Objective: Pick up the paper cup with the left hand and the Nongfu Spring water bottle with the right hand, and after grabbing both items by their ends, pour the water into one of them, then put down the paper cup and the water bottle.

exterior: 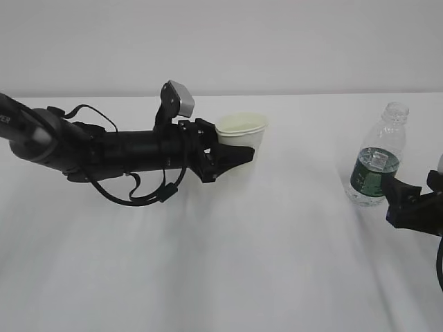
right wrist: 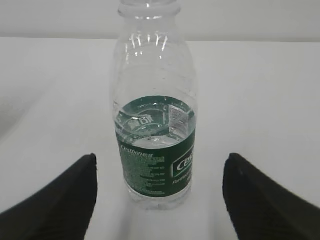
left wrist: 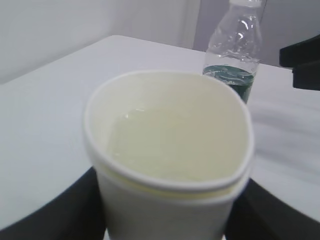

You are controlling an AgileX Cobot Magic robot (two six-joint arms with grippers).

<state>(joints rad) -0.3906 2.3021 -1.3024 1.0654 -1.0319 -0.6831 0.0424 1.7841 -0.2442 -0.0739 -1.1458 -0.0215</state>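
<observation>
Exterior view first: the paper cup [exterior: 241,142] is upright at the white table [exterior: 221,263], and everything else is placed here relative to it. The left hand [exterior: 235,153] reaches in from the cup's left, nearly parallel to the tabletop, its black fingers bracketing the cup's lower half. That low hold fits the task's demand to take each item by its end, and it keeps the rim free. In the left wrist view the cup [left wrist: 170,165] fills the frame between the two dark fingers [left wrist: 60,210], which sit against its sides, so the jaws look clasped on the cup; whether it is lifted off the table or resting on it I cannot tell. A pale liquid, presumably the water [left wrist: 165,145], already lies inside the cup, which suggests the pour is done and the setting-down stage is in hand.

Well to the cup's right stands the Nongfu Spring water bottle [exterior: 377,159], upright, uncapped, its water level near the top of the green label. The right hand [exterior: 398,197] sits just beyond the bottle's base on the side away from the cup. In the right wrist view the bottle [right wrist: 155,125] stands between the fingers [right wrist: 60,200] with clear table showing on both sides, so these jaws are released and touch nothing.
</observation>
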